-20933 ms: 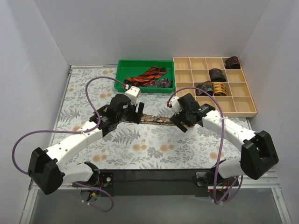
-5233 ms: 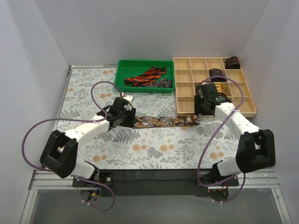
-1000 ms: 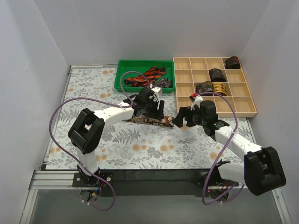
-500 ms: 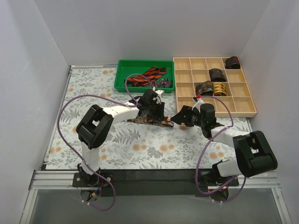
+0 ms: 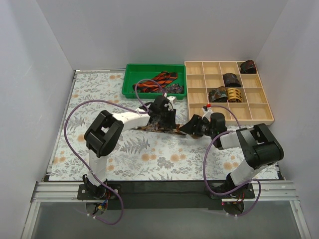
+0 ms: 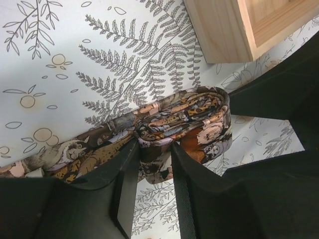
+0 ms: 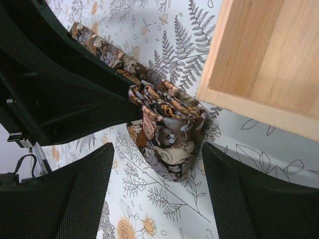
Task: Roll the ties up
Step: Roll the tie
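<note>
Pinching the half-rolled tie (image 5: 158, 129) just behind its coil (image 7: 167, 132) at mid-frame, the left gripper (image 6: 151, 157) pins it to the tabletop (image 5: 149, 154) while the right gripper (image 7: 158, 157), jaws apart, straddles the coil, tail running leftward.

Plain white walls (image 5: 164, 30) close in the table on the left, far and right sides. A pale cloth (image 5: 94, 89) printed with ferns and orange flowers covers the tabletop. A metal rail (image 5: 164, 197) runs along the near edge, with grey floor (image 5: 164, 221) below it. The light is soft and even.
</note>
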{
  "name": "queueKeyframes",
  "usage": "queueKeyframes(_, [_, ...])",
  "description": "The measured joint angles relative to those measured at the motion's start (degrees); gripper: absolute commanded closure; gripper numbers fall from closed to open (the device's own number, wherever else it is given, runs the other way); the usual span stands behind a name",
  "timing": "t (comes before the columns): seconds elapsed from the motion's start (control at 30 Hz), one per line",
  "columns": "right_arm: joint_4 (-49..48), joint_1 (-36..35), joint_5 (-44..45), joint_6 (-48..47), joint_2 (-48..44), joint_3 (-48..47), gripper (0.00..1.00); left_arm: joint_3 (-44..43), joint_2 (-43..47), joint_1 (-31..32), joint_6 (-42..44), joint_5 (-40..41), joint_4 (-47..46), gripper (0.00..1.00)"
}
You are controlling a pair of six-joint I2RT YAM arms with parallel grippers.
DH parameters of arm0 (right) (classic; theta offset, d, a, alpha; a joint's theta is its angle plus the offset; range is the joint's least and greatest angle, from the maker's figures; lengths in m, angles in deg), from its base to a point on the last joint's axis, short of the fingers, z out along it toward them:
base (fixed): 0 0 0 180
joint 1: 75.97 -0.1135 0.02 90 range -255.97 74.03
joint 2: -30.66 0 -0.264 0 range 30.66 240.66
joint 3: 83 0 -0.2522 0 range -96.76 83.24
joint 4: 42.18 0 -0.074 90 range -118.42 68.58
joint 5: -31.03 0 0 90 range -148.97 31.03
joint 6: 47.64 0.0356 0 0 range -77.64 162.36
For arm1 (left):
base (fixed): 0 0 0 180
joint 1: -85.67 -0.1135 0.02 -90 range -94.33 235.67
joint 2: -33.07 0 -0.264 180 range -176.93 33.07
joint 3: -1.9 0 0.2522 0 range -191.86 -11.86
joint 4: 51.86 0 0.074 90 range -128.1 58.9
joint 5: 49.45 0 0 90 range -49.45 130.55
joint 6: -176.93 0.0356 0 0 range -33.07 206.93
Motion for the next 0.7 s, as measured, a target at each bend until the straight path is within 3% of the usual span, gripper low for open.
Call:
queueKeyframes(0.33, [-12.3, 0.4, -1.9, 4.0, 7.2, 0.4, 0.41, -2.0, -1.8, -0.1, 0.0, -0.6, 0.1, 0.72])
queueKeyframes(0.43, [-14.6, 0.4, -1.3, 4.8, 8.5, 0.8, 0.48, -2.3, -2.1, -0.2, 0.0, -0.8, 0.2, 0.72])
queueKeyframes(0.7, [-21.8, 0.5, 1.1, 9.4, 10.8, 3.1, 0.49, -2.4, -2.3, -0.2, 0.0, -1.4, 0.1, 0.72])
